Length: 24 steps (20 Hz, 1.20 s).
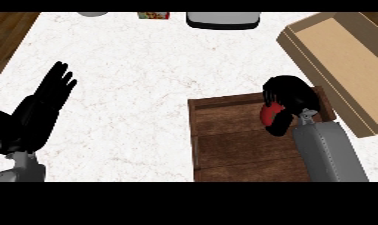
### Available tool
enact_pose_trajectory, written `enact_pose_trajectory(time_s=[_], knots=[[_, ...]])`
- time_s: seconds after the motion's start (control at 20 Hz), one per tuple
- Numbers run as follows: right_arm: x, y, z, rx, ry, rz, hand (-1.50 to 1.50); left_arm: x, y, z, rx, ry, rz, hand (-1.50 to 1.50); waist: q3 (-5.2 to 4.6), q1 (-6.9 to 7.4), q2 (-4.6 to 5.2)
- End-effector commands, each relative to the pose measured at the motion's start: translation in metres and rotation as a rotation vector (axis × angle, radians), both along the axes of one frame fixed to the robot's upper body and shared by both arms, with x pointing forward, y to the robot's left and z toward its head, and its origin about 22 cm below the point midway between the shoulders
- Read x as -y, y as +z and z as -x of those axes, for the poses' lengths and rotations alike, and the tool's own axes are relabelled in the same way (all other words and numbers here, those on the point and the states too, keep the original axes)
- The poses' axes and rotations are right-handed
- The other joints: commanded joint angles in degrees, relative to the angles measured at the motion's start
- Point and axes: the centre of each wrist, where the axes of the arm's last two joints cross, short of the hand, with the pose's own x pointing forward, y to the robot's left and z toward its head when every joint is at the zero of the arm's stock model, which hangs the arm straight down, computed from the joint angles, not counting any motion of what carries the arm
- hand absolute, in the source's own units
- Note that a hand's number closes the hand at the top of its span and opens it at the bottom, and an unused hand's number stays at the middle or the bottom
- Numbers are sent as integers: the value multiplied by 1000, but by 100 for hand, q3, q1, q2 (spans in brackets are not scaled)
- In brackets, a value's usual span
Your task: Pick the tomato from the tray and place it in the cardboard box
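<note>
A red tomato [270, 113] shows only as a small patch under my right hand [290, 98], whose fingers and thumb curl round it. The hand is over the far right corner of the dark wooden tray [229, 139]. The open cardboard box [334, 64] lies just to the right of the tray, tilted diagonally, its near wall close to the hand. My left hand [44, 104] rests open at the left edge, fingers straight and pointing up.
At the far edge of the white counter stand a grey appliance with a black base [223, 20], a small red and green packet [153, 15] and part of a grey round object [92, 14]. Wooden floor shows at the left.
</note>
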Motion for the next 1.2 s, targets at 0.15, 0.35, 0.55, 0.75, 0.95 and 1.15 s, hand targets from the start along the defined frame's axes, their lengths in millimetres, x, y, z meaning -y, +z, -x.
enact_pose_trajectory(time_s=[0.15,0.35,0.55,0.75,0.95,1.15], knots=[[-27,38,-61,153,-201,32,150,-9,2,3,-15,-19,3,0,-3,-37,-47],[-33,86,-59,287,-159,5,150,-12,1,4,-36,27,0,0,-7,-161,-88],[-51,129,-57,480,-191,-34,150,-17,-11,15,-38,19,-6,0,-11,-176,-102],[-55,164,-53,613,-298,-57,150,-3,-7,3,-31,32,4,0,-8,-186,-84],[-36,199,-46,691,-426,-39,150,-8,0,15,-19,27,6,0,-7,-165,-97],[-5,208,-53,734,-505,-10,150,-11,1,8,-11,33,-10,0,-6,-158,-73]])
